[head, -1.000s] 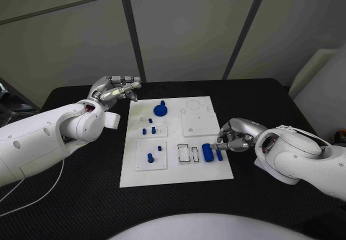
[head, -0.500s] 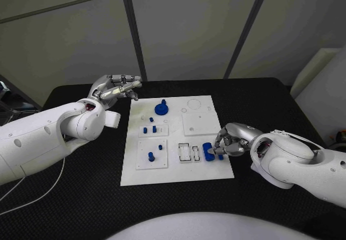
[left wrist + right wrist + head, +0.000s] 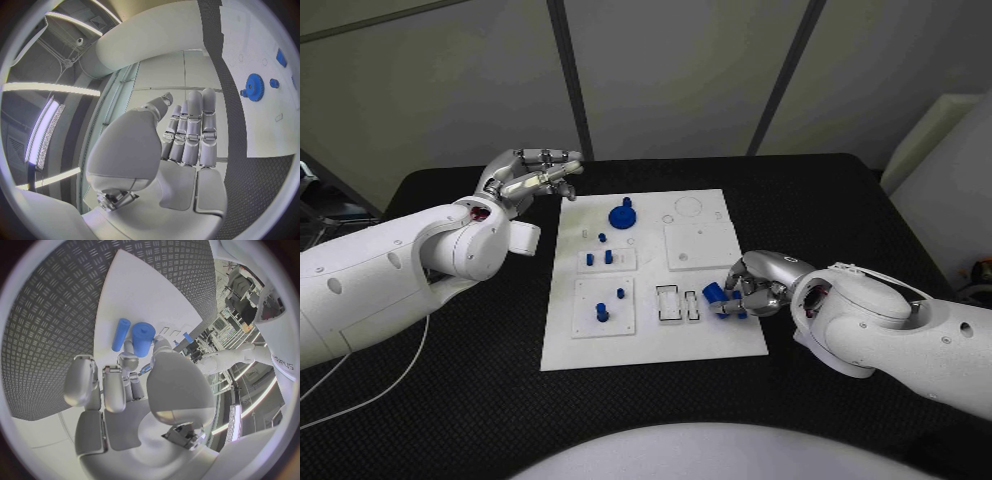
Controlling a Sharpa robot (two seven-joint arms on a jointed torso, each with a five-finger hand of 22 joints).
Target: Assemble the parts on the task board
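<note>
Right hand: at the task board's right edge, near its front corner; fingers curled onto a thick blue cylinder, grasping it between thumb and fingertips.
Thick blue cylinder: tilted, over the board's front right part, just right of the two open rectangular slots; cannot tell whether touching the board.
Slim blue rod: flat on the board just beside the thick cylinder, on the side toward the board's right edge; free of the fingers in the right wrist view.
Left hand: raised above the black table off the board's far left corner; fingers extended side by side, apart from the thumb, holding nothing.
Task board: white plate, middle of the table, long side running away from the robot.
Blue gear: far part of the board, left of centre, with a separate small peg just beyond it; also seen in the left wrist view.
Small blue pegs, middle left: a pair upright on a raised oblong pad, one smaller peg just beyond them.
Small blue pegs, front left: two on the nearer square pad, one behind the other.
Raised blank square: right half of the board, beyond the right hand.
Circular outline: far right corner of the board.
</note>
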